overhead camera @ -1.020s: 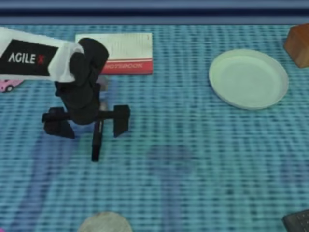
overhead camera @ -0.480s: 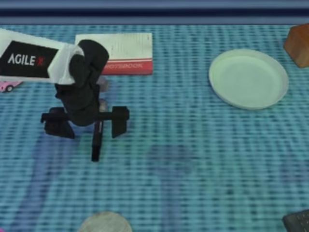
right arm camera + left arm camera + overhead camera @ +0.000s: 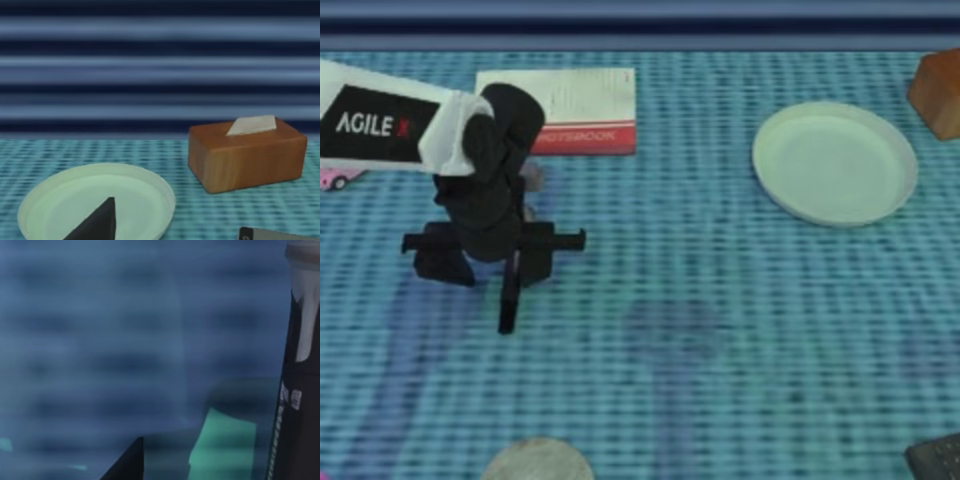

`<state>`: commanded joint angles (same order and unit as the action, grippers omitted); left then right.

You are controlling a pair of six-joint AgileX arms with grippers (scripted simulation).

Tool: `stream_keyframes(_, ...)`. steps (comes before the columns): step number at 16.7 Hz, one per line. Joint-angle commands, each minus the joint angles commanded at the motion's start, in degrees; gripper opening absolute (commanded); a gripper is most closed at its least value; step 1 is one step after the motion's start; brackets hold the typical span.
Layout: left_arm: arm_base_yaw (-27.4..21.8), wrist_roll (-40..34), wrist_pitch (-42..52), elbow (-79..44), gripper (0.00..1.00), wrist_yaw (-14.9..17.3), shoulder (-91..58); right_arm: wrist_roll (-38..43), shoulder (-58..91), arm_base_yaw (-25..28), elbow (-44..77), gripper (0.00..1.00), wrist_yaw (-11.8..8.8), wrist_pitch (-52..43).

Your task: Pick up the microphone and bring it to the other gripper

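Observation:
The microphone (image 3: 508,300) lies on the blue cloth at the left, its black handle pointing toward the table's front. Its grey head is mostly hidden under the wrist. My left gripper (image 3: 490,268), on the white AGILE X arm, is down over the microphone and straddles it. The jaws are partly drawn in. The finger on the right side rests against the handle, and a gap still shows on the other side. In the left wrist view the microphone (image 3: 302,390) stands at one edge, apart from the one visible fingertip (image 3: 131,460). The right gripper shows only a fingertip (image 3: 100,220), with nothing held.
A white and red notebook (image 3: 575,110) lies just behind the left arm. A pale green plate (image 3: 835,163) and a wooden tissue box (image 3: 938,92) sit at the back right. A pink toy (image 3: 338,176), a grey round object (image 3: 537,460) and a dark object (image 3: 935,458) lie at the edges.
The left gripper's jaws have narrowed. The finger on the right side slid inward against the microphone, and the handle shifted slightly left. The right arm has not moved.

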<state>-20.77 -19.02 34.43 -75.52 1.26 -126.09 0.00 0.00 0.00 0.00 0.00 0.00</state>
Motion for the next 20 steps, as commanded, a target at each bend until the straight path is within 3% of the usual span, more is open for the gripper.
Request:
stream_keyframes(3,0.0,0.0,0.0,0.0,0.02,0.0,0.0,0.0,0.0,0.0,0.0,1.00,0.0,0.0)
stream_keyframes(4,0.0,0.0,0.0,0.0,0.00,0.0,0.0,0.0,0.0,0.0,0.0,1.00,0.0,0.0)
stream_keyframes(11,0.0,0.0,0.0,0.0,0.00,0.0,0.0,0.0,0.0,0.0,0.0,1.00,0.0,0.0)
stream_keyframes(12,0.4,2.4,2.5,-0.5,0.00,-3.1,3.7,0.0,0.0,0.0,0.0,1.00,0.0,0.0)
stream_keyframes(13,0.4,2.4,2.4,-0.5,0.00,-3.1,3.7,0.0,0.0,0.0,0.0,1.00,0.0,0.0)
stream_keyframes(16,0.4,3.2,-1.0,0.0,0.00,-1.7,4.0,0.0,0.0,0.0,0.0,1.00,0.0,0.0)
stream_keyframes(20,0.8,5.7,-13.3,2.9,0.00,3.1,6.1,0.0,0.0,0.0,0.0,1.00,0.0,0.0)
